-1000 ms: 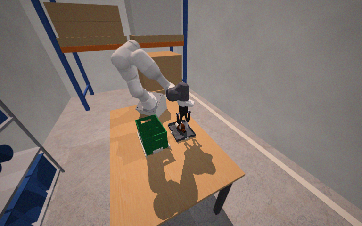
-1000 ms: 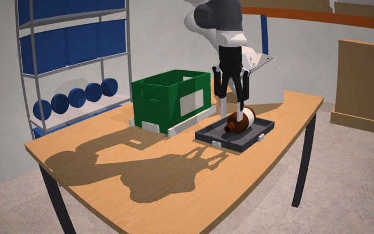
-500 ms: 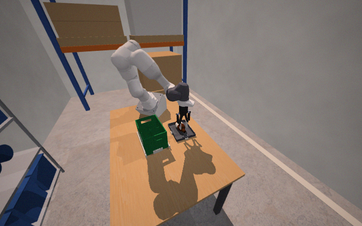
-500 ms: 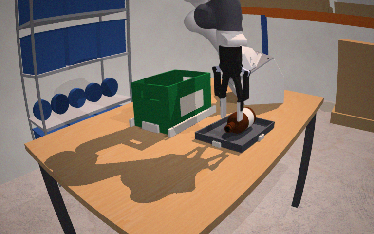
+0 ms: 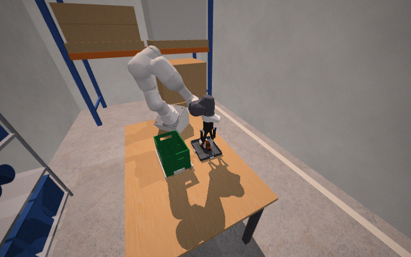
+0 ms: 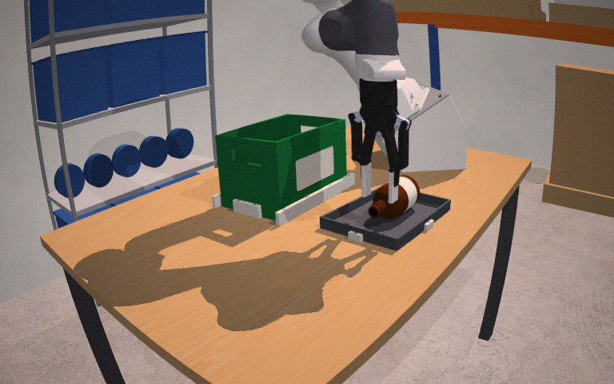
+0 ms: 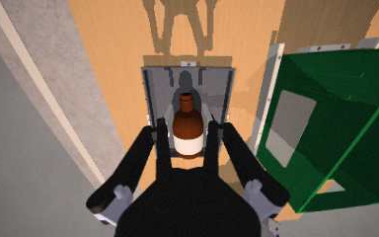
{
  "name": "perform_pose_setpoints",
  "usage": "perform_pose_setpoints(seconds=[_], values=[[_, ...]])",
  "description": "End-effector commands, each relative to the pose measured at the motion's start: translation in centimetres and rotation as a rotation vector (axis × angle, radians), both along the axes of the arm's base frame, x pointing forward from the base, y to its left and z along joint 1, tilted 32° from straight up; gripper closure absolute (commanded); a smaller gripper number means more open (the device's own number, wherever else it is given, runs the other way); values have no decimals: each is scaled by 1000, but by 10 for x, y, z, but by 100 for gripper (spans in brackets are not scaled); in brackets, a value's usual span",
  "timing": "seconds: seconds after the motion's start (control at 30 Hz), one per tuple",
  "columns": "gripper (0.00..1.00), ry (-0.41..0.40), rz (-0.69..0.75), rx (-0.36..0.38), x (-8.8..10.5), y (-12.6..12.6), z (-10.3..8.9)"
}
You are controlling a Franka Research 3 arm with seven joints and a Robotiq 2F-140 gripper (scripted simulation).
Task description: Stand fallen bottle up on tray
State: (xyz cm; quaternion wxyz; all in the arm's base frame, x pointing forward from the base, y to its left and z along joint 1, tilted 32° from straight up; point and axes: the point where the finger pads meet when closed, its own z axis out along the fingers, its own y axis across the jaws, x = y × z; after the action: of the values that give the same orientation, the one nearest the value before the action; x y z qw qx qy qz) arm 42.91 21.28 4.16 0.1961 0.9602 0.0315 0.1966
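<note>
The brown bottle [image 5: 207, 146] [image 6: 401, 203] [image 7: 187, 126] with a white label lies on its side in the dark grey tray [image 5: 201, 153] [image 6: 376, 239] [image 7: 157, 89]. Its neck points away from the robot's base. My gripper [image 5: 208, 143] [image 6: 380, 197] [image 7: 188, 110] points down over the tray, with one finger on each side of the bottle's body. The fingers are partly open, and narrow gaps seem to show beside the bottle in the wrist view. The green crate [image 5: 177, 162] [image 6: 249, 166] [image 7: 335, 79] stands upright beside the tray.
White strips [image 6: 315, 198] [image 7: 270, 99] stand along the crate's foot, and small white blocks [image 6: 355, 236] [image 7: 189, 64] sit at the tray's edges. The robot's base [image 5: 171, 122] is behind the crate and the tray. The table's long edge runs close to the tray's outer side.
</note>
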Motion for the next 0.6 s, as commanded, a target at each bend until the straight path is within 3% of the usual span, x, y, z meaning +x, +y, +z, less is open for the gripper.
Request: perform_pose_setpoints(seconds=[0.0, 0.57], values=[[62, 1, 4, 5, 3, 0, -4], [62, 1, 4, 5, 10, -6, -19]])
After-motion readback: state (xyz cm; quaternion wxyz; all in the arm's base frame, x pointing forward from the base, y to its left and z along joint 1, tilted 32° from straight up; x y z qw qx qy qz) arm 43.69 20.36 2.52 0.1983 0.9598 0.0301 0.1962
